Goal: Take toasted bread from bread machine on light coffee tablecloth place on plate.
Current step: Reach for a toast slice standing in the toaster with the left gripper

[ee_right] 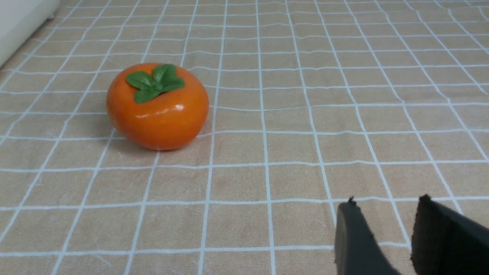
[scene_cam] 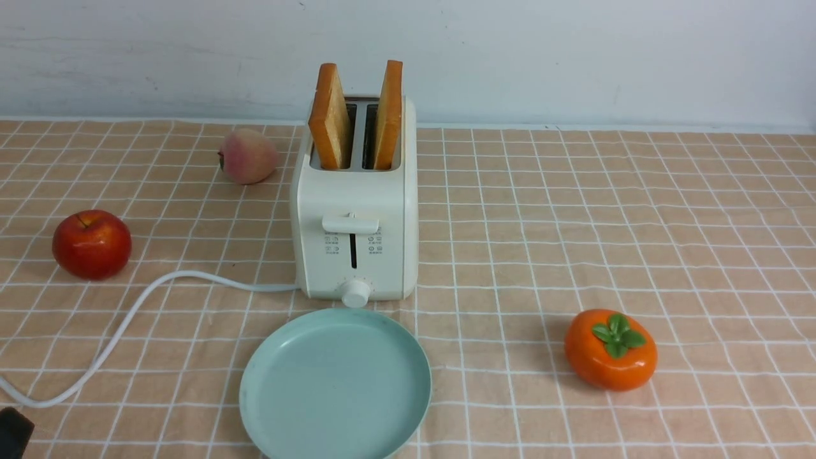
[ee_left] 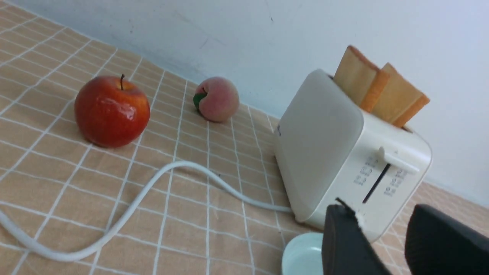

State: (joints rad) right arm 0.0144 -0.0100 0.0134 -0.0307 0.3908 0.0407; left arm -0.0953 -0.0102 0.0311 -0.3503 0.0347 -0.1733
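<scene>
tiny icons on bread machine, unreadable

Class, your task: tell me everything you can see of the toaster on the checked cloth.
The toaster is a cream-white, smooth, plastic-looking box with rounded corners, standing upright on the tablecloth. Its two top slots each hold a toast slice sticking up. The front shows a raised lever, small printed icons and a round dial. A white cord leaves its lower left side. The plate lies just before it.

Left gripper: jaws apart, empty, just a sliver at 7 o'clock of front view. Right gripper: jaws apart, empty, hovering low.
</scene>
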